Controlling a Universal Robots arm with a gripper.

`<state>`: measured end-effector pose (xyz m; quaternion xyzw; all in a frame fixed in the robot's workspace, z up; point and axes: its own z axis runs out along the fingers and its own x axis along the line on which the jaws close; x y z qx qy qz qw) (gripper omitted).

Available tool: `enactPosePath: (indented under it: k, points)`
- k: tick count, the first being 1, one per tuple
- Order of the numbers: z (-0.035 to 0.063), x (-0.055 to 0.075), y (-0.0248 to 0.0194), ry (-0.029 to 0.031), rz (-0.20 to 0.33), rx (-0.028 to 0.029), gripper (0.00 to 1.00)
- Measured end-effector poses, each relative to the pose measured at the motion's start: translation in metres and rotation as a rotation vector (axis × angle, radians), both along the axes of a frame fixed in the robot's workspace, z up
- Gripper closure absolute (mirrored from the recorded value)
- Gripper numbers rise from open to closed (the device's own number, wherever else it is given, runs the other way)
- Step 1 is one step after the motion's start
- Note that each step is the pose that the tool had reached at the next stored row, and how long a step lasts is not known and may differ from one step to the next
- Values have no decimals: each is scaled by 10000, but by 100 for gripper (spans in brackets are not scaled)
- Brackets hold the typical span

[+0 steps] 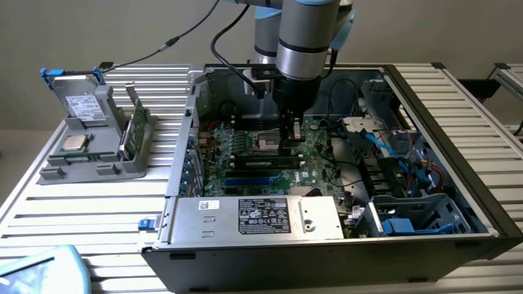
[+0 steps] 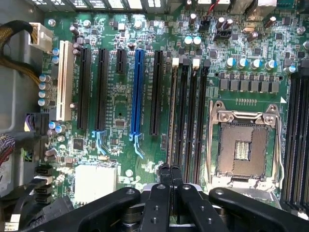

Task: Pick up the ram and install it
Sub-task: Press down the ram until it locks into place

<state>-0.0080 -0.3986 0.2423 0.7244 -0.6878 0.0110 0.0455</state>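
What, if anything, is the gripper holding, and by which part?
Nothing seems held: the gripper is shut, its tips over one end of the ram, which stands in a slot of the motherboard. Whether they touch it cannot be told.

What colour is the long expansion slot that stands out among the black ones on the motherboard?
Blue: the long expansion slot shows best in the wrist view.

An open computer case lies on a slatted table — a parts holder sits at the exterior view's left, the gripper over the motherboard inside.
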Motion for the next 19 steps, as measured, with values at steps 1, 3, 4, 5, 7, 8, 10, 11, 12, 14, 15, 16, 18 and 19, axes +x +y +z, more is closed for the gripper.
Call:
enactPosePath:
  k: [1, 3, 4, 5, 7, 8, 10, 11, 12, 14, 15, 16, 18, 19]
  points:
    - [-6, 0, 0, 0, -1, 5, 89]
    - [-19, 0, 0, 0, -1, 11, 89]
    - [-27, 0, 0, 0, 0, 14, 89]
    - [-35, 0, 0, 0, 0, 19, 89]
    - [-48, 1, 0, 0, 0, 24, 89]
    - [-52, 6, 0, 1, 2, 24, 89]
    - [-59, 17, 0, 0, 0, 24, 89]
    - [-64, 21, 0, 0, 0, 24, 89]
    - [-69, 23, 0, 0, 0, 25, 89]
    - [-81, 24, 0, 0, -1, 25, 89]
    - [-87, 24, 0, 0, -1, 24, 89]
    - [-93, 25, 0, 0, 0, 24, 89]
    - [-106, 25, 0, -1, 0, 26, 89]
    - [-112, 25, 0, 0, 0, 25, 89]
